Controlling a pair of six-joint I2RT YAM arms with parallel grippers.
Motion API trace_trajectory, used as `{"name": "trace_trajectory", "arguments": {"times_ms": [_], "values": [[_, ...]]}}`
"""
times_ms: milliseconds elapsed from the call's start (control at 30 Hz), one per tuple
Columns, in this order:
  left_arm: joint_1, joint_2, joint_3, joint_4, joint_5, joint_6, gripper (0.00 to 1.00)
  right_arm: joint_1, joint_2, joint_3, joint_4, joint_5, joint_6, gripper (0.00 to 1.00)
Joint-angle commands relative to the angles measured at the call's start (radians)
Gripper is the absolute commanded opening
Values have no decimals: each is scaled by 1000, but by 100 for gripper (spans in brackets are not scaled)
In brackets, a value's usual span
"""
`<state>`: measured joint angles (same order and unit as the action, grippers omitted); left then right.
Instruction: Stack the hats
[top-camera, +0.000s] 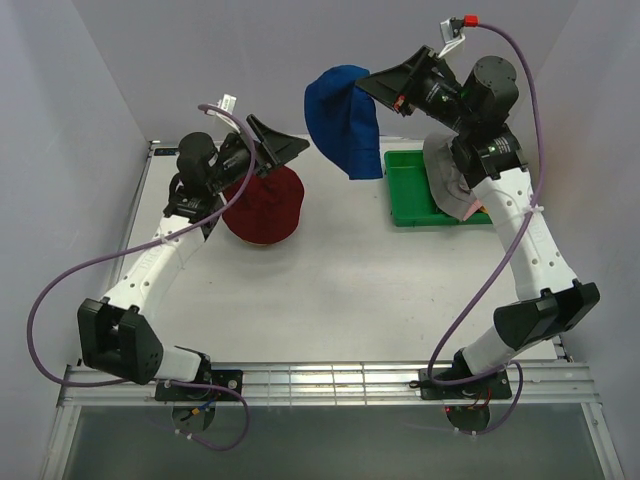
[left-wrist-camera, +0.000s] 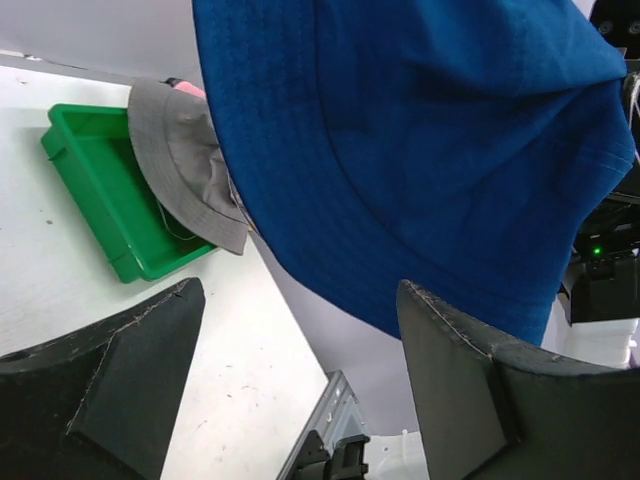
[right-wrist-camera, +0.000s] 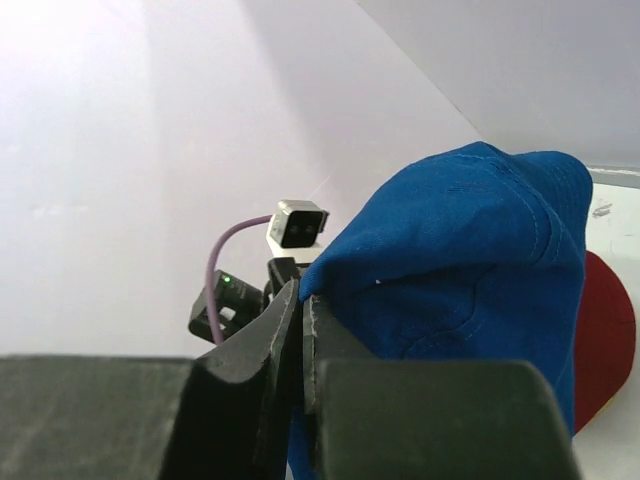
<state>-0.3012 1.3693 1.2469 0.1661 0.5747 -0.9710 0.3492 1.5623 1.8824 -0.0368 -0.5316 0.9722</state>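
Note:
A blue hat (top-camera: 345, 120) hangs in the air at the back of the table, its brim pinched in my right gripper (top-camera: 372, 88), which is shut on it. The right wrist view shows the blue hat's (right-wrist-camera: 470, 250) edge clamped at the right gripper's (right-wrist-camera: 303, 295) tips. A dark red hat (top-camera: 265, 205) sits crown up on the table, down and to the left of it. My left gripper (top-camera: 285, 148) is open and empty over the red hat's far edge, pointing at the blue hat (left-wrist-camera: 420, 150). A grey hat (top-camera: 445, 175) lies over a pink hat (top-camera: 475, 210) in the tray.
The green tray (top-camera: 410, 190) stands at the back right, partly under the right arm. In the left wrist view the grey hat (left-wrist-camera: 185, 160) overhangs the tray's (left-wrist-camera: 90, 180) wall. White walls close in the back and both sides.

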Motion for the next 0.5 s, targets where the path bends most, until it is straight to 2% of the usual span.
{"name": "trace_trajectory", "arguments": {"times_ms": [0, 467], "values": [[4, 5, -32, 177, 40, -86, 88, 8, -51, -6, 103, -28, 56, 8], [-36, 86, -14, 288, 24, -167, 84, 54, -56, -22, 143, -41, 100, 8]]}}
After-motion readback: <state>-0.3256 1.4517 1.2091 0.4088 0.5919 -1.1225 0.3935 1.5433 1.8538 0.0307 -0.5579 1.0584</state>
